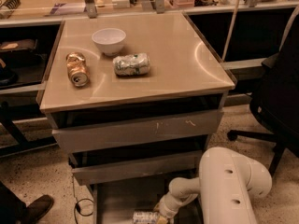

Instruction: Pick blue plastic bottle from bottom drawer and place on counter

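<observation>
The bottom drawer (122, 199) is pulled open at the foot of the grey cabinet. The blue plastic bottle (144, 217) lies on its side on the drawer floor, at the bottom edge of the view. My gripper (161, 216) reaches down into the drawer from the white arm at the lower right and sits right at the bottle's right end. Whether it holds the bottle does not show. The counter (173, 50) is the glossy beige top above.
On the counter stand a white bowl (109, 40), a dented gold can (76, 69) and a crushed silver-green can (131, 64). A black office chair (275, 97) stands at the right. A shoe (32, 208) is at the lower left. A long worktop (46, 3) runs behind.
</observation>
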You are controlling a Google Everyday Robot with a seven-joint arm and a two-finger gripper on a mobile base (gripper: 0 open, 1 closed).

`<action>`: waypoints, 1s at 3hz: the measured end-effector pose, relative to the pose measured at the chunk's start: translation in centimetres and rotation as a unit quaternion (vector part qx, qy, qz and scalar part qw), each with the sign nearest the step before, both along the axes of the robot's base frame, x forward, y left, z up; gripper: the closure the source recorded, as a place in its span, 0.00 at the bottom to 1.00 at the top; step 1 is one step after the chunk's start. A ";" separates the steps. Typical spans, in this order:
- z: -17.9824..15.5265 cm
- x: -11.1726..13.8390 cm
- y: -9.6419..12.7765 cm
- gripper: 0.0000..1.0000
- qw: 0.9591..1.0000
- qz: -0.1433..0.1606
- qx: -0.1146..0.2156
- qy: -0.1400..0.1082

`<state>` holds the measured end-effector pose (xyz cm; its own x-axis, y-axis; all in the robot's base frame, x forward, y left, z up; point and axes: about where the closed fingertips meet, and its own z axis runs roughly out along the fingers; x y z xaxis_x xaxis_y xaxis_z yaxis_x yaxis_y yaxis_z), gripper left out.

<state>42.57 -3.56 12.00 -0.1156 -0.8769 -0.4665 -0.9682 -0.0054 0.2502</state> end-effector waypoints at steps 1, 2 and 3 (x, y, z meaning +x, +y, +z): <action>0.0 0.0 0.0 1.00 1.000 0.000 0.000 0.000; 1.4 -0.3 -0.3 1.00 1.000 -0.007 0.006 -0.004; 3.8 -0.9 -2.1 1.00 0.999 -0.033 0.003 -0.014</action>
<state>41.71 -5.62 15.78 -0.1604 -0.8653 -0.4749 -0.9730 0.0576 0.2237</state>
